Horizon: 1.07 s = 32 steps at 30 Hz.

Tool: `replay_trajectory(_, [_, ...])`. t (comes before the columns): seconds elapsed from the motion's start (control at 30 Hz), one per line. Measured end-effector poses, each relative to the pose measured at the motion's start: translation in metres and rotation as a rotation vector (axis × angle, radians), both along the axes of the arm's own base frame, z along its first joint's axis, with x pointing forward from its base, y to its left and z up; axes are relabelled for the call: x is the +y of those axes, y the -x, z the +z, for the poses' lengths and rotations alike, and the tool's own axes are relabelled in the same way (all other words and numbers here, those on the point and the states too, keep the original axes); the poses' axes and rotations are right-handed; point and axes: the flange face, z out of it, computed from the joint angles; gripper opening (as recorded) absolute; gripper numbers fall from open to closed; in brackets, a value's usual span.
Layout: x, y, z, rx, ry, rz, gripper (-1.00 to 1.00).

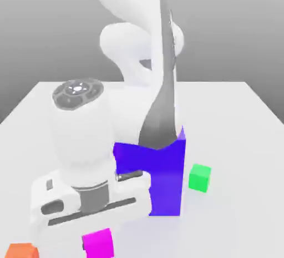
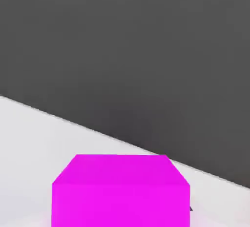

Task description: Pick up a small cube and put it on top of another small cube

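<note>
Arm is folded low over the near edge of the white table, hand body parked directly above the magenta-pink small cube, which is held between the fingers above the tabletop at the bottom of the exterior view, just below the hand's housing. The hand view puts the same cube at the bottom middle and close under the camera, top face and one side face showing, table edge and dark backdrop beyond it. That alignment reads as a top-down grasp: wrist centred over the cube with the fingers gripping it. The fingers are closed on the cube; the cube looks to be lifted off the table. Small orange cube lies near it toward the exterior view's left, at the frame's bottom corner, apart from the magenta one. Likely stacking target candidates: that orange cube, or the small green cube sitting toward the exterior view's right, near the big blue-violet block but not touching it. The tall block stands upright behind the hand and beside the arm's dark link, so any transfer toward the green cube would need to clear it. Judged progress: cube grasped and lifted, carrying stage, no stacking done.
</note>
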Motion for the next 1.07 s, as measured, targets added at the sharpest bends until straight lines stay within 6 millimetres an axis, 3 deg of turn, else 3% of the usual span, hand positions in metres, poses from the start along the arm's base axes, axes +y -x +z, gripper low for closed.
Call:
replay_trajectory(0.13, [0.068, 0.025, 0.034, -0.021, 0.013, 0.336, -1.00])
replay_trajectory(0.27, [0.152, 0.080, 0.051, -0.029, 0.038, 0.743, -1.00])
replay_trajectory(0.5, [0.201, 0.184, 0.045, -0.020, 0.069, 1.278, -1.00])
replay_trajectory(0.6, [0.218, 0.234, 0.038, -0.018, 0.077, 1.527, -1.00])
replay_trajectory(0.67, [0.203, 0.249, 0.023, -0.014, 0.059, 1.570, -1.00])
replay_trajectory(0.97, [0.195, 0.258, -0.047, -0.001, 0.029, 1.575, -1.00])
replay_trajectory(1.0, [0.194, 0.259, -0.054, 0.000, 0.030, 1.574, 1.00])
replay_trajectory(1.07, [0.194, 0.259, -0.054, 0.000, 0.030, 1.574, 1.00])
